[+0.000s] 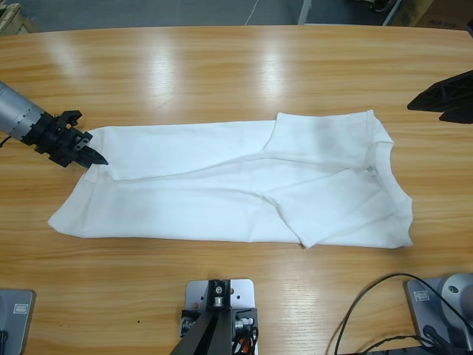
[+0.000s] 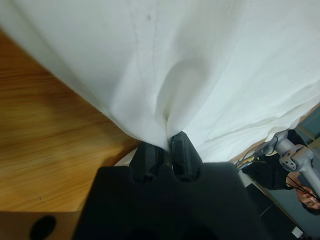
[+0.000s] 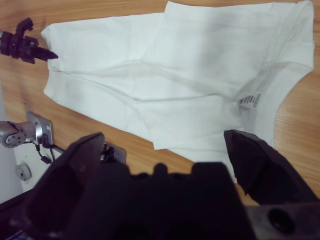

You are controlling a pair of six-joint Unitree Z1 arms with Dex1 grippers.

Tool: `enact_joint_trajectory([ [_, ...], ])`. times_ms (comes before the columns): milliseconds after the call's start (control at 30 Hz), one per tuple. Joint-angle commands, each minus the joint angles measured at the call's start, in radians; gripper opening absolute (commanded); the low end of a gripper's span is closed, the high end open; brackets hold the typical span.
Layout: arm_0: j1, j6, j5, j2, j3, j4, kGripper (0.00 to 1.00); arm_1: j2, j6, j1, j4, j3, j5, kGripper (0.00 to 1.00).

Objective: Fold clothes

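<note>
**A:** So from the high view, where was the T-shirt (image 1: 244,188)?

**B:** Lying flat-ish across the middle of the wooden table (image 1: 222,66), neck end toward the right, both sides folded in so it made a long strip. The left gripper (image 1: 94,157) came in from the left edge and its tips were right on the middle of the shirt's left hem edge. The right gripper (image 1: 443,100) only poked in at the right edge, well apart from the cloth.

**A:** And the left wrist view?

**B:** Jaws pressed together, pinching a tuck of white fabric (image 2: 190,75), with cloth draping away over the wood.

**A:** Right wrist view?

**B:** The right gripper's (image 3: 165,145) jaws were spread wide with nothing between them, looking down on the shirt. You could see the neck label (image 3: 250,101) and, far off, the left gripper (image 3: 42,51) at the hem.
</note>
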Motion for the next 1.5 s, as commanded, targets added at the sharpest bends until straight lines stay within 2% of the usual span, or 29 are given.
enact_joint_trajectory([
  [33, 0.052, 0.001, 0.024, 0.052, 0.008, -0.004, 0.0, -0.022, -0.006, -0.021, 0.014, -0.001, -0.005, 0.977],
  [433, 0.121, 0.044, 0.087, -0.001, -0.058, 0.062, 0.0, -0.005, -0.01, -0.022, 0.008, -0.001, -0.007, 0.977],
  [667, 0.212, 0.056, 0.096, -0.019, -0.071, 0.079, 0.0, -0.004, -0.012, -0.022, 0.007, 0.0, -0.004, 0.977],
  [800, 0.263, 0.072, 0.106, -0.029, -0.124, 0.128, 0.0, 0.001, -0.014, -0.022, 0.002, 0.0, 0.004, 0.977],
  [967, 0.278, 0.09, 0.122, -0.025, -0.205, 0.197, 0.0, 0.007, -0.014, -0.022, -0.007, 0.004, 0.009, 0.977],
  [1333, 0.287, 0.1, 0.137, 0.05, -0.21, 0.2, 0.001, 0.016, -0.014, -0.022, -0.017, 0.016, 0.019, 0.982],
  [1367, 0.289, 0.1, 0.137, 0.052, -0.21, 0.2, 0.311, 0.017, -0.014, -0.022, -0.017, 0.016, 0.019, 0.982],
  [1400, 0.29, 0.1, 0.138, 0.053, -0.212, 0.2, 0.739, 0.016, -0.014, -0.022, -0.017, 0.018, 0.02, 0.982],
  [1433, 0.29, 0.101, 0.143, 0.052, -0.213, 0.2, 0.908, 0.016, -0.014, -0.022, -0.017, 0.021, 0.021, 0.983],
  [1467, 0.291, 0.103, 0.144, 0.051, -0.217, 0.204, 0.965, 0.016, -0.014, -0.022, -0.017, 0.025, 0.022, 0.987],
  [1500, 0.292, 0.108, 0.144, 0.051, -0.221, 0.209, 0.968, 0.016, -0.014, -0.022, -0.018, 0.031, 0.024, 0.989],
])
